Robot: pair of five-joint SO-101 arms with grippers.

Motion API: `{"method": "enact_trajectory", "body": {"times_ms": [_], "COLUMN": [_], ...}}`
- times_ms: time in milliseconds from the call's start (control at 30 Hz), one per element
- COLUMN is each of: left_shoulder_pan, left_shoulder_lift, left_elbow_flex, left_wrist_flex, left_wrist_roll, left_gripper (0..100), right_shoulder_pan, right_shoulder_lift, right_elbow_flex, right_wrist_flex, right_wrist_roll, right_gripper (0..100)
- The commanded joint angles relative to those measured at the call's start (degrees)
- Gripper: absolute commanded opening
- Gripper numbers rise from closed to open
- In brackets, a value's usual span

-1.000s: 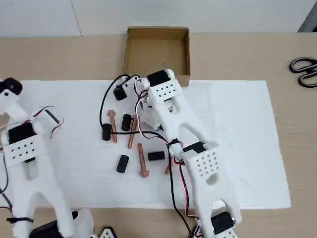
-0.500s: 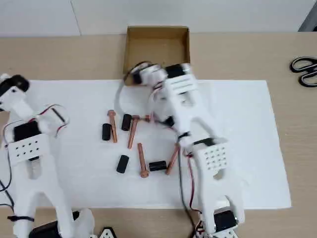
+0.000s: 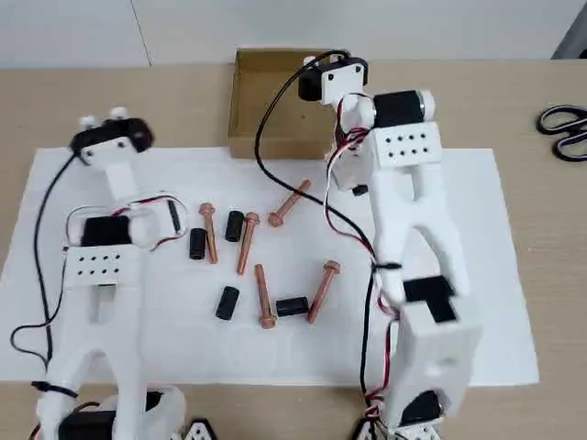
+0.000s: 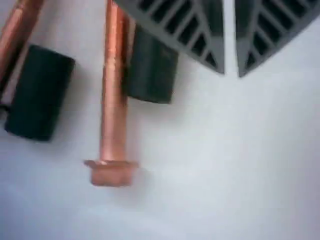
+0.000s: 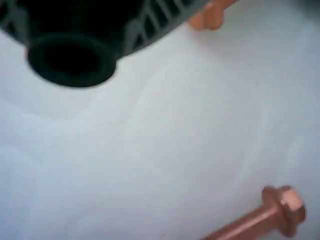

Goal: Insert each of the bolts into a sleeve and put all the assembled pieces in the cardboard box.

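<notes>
Several copper bolts and black sleeves lie loose on the white sheet in the high view. The cardboard box stands at the sheet's far edge. My right gripper hangs just in front of the box's right corner, shut on a black sleeve, whose open end faces the right wrist camera. My left gripper is left of the bolt cluster; its jaws are slightly open with nothing between them, beside a bolt flanked by two sleeves.
Scissors lie on the bare table at the far right. One bolt lies apart, left of the right gripper, and another lies near the right arm's base link. Cables trail from both arms.
The right arm swung from the middle of the sheet up and right toward the box, carrying a sleeve. One loose sleeve was shifted. The left arm moved in toward the bolt cluster.
</notes>
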State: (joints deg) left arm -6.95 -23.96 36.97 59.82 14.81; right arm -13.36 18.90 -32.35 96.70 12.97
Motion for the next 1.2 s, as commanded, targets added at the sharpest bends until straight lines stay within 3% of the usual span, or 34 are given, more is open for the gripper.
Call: {"method": "enact_trajectory", "body": {"times_ms": [0,300,533,833,1033,1167], "left_shoulder_pan": [1.93,10.73,19.87,26.9,28.22,32.44], "left_shoulder_lift": [-0.7,-0.35,-0.09,3.96,18.64,28.48], "left_elbow_flex": [-0.4,-4.97,-12.44,-15.08,-24.66,-33.8], "left_wrist_flex": [-1.14,2.11,10.9,16.35,17.23,22.77], "left_wrist_roll": [-2.37,-5.98,-5.71,-9.85,-9.58,-9.58], "left_gripper": [1,1,1,1,1,1], "right_shoulder_pan": [-0.31,-2.24,-1.36,16.92,22.99,27.65], "right_shoulder_lift": [-11.03,-35.56,-57.89,-84.26,-100.18,-109.85], "right_elbow_flex": [6.68,26.81,53.01,80.7,91.78,98.37], "right_wrist_flex": [0.4,-1.98,-16.48,-33.63,-35.12,-35.21], "right_wrist_roll": [-2.55,-15.74,-16.18,-16.18,-16.0,-15.91], "right_gripper": [0.7,0.7,0.7,0.5,0.5,0.7]}}
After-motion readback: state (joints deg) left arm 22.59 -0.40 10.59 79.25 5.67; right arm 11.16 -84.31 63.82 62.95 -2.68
